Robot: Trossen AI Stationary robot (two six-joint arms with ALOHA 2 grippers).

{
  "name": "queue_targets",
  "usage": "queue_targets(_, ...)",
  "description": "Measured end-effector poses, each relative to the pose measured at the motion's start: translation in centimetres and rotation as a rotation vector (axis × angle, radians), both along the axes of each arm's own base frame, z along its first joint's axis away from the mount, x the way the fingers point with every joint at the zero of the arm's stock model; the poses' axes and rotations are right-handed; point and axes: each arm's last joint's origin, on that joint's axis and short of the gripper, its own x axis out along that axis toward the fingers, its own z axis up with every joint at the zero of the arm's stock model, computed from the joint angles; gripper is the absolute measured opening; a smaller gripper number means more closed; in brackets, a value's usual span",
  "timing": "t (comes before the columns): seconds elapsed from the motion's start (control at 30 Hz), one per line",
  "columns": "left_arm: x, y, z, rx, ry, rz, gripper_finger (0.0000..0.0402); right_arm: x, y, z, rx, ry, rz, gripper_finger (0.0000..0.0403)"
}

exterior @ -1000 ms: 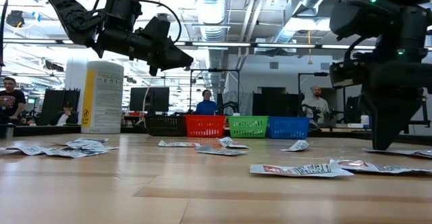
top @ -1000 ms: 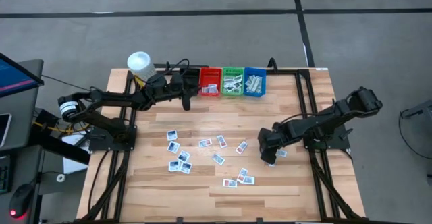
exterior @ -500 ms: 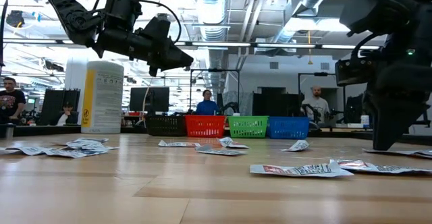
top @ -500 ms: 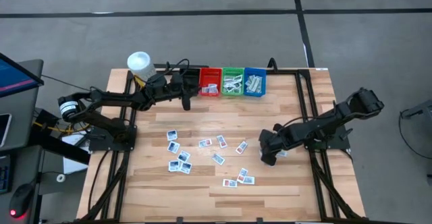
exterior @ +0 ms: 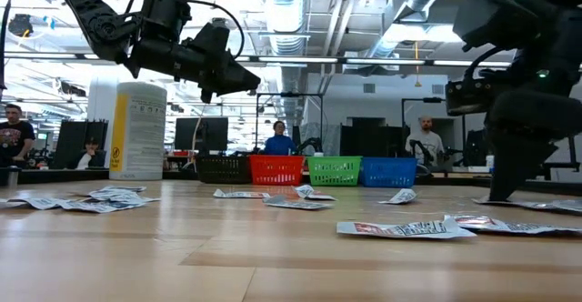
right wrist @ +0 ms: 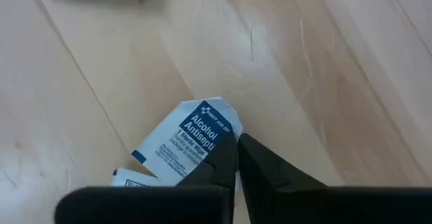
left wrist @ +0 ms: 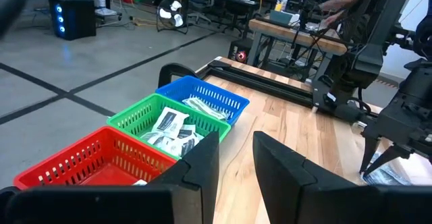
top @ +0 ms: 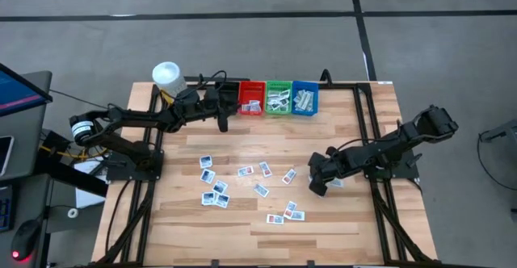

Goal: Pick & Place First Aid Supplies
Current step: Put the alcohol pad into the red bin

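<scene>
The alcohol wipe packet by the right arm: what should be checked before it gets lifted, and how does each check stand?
1. Right end effector shut on the alcohol wipe packet: ok, fingers pinch its edge.
2. Only one packet caught: cannot tell, a second packet lies partly under it.
3. Blue bin, green bin and red bin in place at the table's far edge: ok.
4. Left end effector out of the way: ok, it hangs open beside the red bin.
5. Loose packets clear of the right arm: not ok.
</scene>
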Motion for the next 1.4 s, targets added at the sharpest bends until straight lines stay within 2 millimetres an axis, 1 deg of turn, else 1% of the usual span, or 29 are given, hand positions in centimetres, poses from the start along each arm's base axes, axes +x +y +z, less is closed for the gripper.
queue_targets(0.13, 0.0, -0.1, 0.0, 0.000, 0.000, -0.002, 0.0092, 0.5, -0.4, 0.1, 0.015, -0.029, -0.023, 0.0008)
queue_targets(0.23, 0.1, -0.3, 0.0, -0.007, -0.002, -0.010, 0.0092, 1.1, -0.6, 0.6, 0.022, -0.054, -0.031, 0.0003)
queue_targets(0.37, 0.3, -0.6, 0.0, -0.030, -0.009, -0.023, 0.0092, 2.2, -0.8, 1.8, -0.021, -0.124, -0.039, 0.0001)
queue_targets(0.5, 0.5, -1.0, 0.0, -0.052, -0.020, -0.036, 0.0092, 3.3, -1.4, 3.2, -0.099, -0.189, -0.051, 0.0001)
queue_targets(0.73, 0.9, -1.8, 0.2, -0.071, -0.039, -0.065, 0.0092, 4.9, -2.4, 5.1, -0.171, -0.235, -0.014, 0.0000)
queue_targets(0.9, 1.0, -2.1, 0.2, -0.105, -0.054, -0.077, 0.0092, 6.7, -3.6, 7.5, -0.257, -0.296, -0.003, 0.0000)
queue_targets(1.07, 1.0, -2.1, 0.4, -0.161, -0.082, -0.073, 0.0092, 8.6, -5.6, 10.6, -0.350, -0.367, 0.023, 0.0000)
queue_targets(1.23, 1.1, -2.5, 0.5, -0.180, -0.088, -0.171, 0.0099, 9.9, -8.0, 13.8, -0.432, -0.430, 0.044, 0.0000)
queue_targets(1.4, 1.3, -3.1, 1.0, -0.177, -0.128, -0.247, 0.0123, 10.7, -10.0, 16.1, -0.490, -0.500, 0.034, 0.0000)
